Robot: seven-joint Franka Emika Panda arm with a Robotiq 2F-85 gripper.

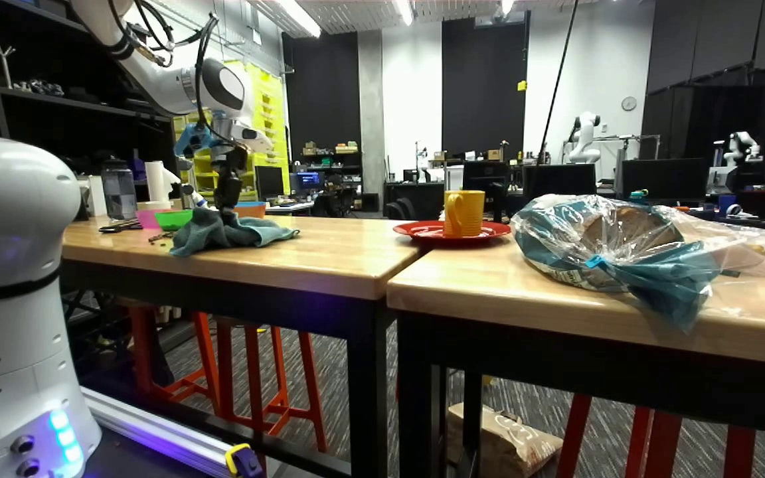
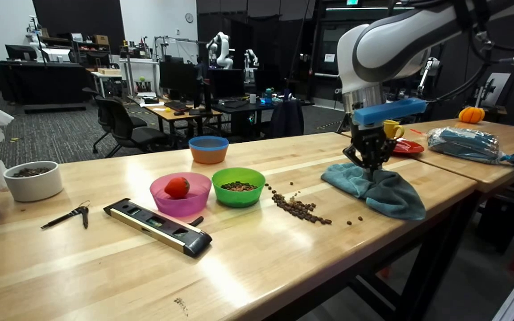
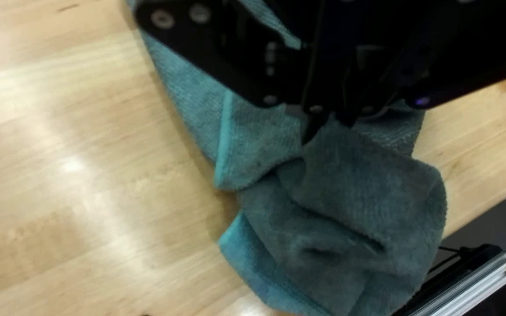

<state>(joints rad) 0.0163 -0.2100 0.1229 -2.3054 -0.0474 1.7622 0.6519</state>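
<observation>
A gap, bare table (image 2: 317, 192) between the cloth (image 2: 384, 191) and the scattered beans (image 2: 300, 209), room to slip through! Past them the green bowl (image 2: 238, 199) blocks the low route, pink bowl (image 2: 182, 206) beside it, then the level (image 2: 159, 226).

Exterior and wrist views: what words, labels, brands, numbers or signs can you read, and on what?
Nothing reads clearly.
Teal plastic bag: printing too blurred.
Brown paper bag: pale marking, illegible.
Wall clock: dial too small.
Lit monitor: screen too small.
Green sign: cut off, too small.
Door notice: too small.
Towel: no text visible.
</observation>
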